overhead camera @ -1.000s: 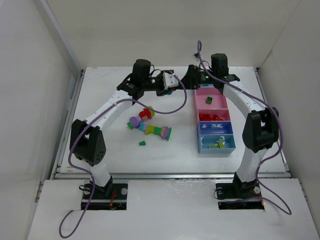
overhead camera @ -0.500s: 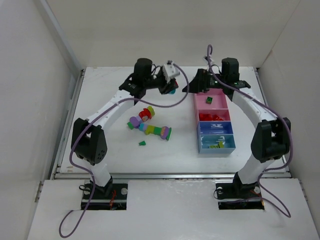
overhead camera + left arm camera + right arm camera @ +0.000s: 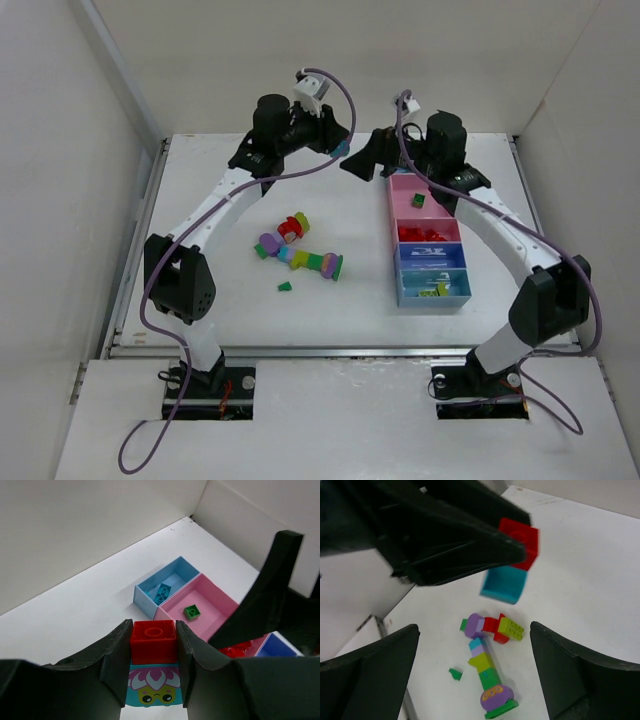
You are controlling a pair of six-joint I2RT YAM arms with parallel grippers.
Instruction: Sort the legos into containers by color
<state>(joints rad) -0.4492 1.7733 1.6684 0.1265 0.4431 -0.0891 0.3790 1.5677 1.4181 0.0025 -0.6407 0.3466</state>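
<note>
My left gripper (image 3: 152,630) is shut on a red brick (image 3: 152,641) stacked on a teal brick with a flower face (image 3: 152,692), held high above the table's back (image 3: 338,148). My right gripper (image 3: 358,163) hangs open just right of it, fingers spread wide (image 3: 474,630). From the right wrist the held red brick (image 3: 522,540) and teal brick (image 3: 504,584) float above a pile of joined legos (image 3: 490,672). The containers strip (image 3: 400,270) lies on the right; its far light blue bin (image 3: 145,592) holds teal bricks, and the pink bin (image 3: 220,592) holds a green brick (image 3: 191,611).
A small loose green piece (image 3: 285,287) lies in front of the lego pile (image 3: 300,252). Red bricks (image 3: 425,233) fill the second pink bin. White walls close in the table at the back and both sides. The right arm reaches over the strip's far end.
The left gripper has lifted higher and toward the back wall with the red and teal bricks. The right gripper has lifted higher too, hardly moving sideways.
</note>
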